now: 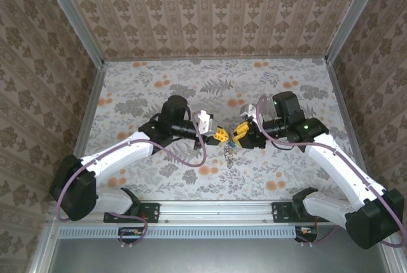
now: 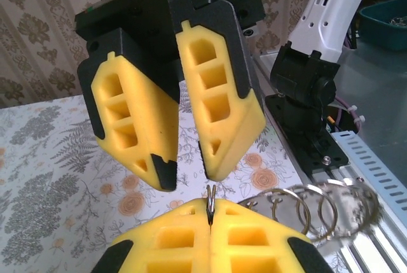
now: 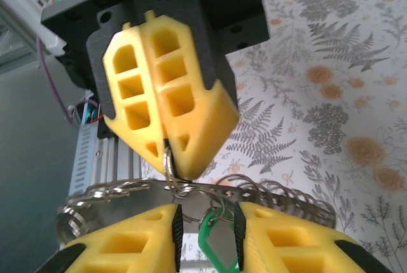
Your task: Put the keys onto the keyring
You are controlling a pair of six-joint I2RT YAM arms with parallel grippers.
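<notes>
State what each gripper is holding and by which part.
Left gripper: shut on the keyring, pinching one thin wire loop. Right gripper: jaws apart either side of the green key, clamping nothing.

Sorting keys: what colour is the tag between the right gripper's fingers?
The tag is green; right wrist view shows it best.

Overhead, the thin silvery chain (image 1: pixel 229 153) is clearly visible to me; the green plastic-headed key (image 3: pixel 205 241) runs off my right-wrist view's bottom edge.
</notes>
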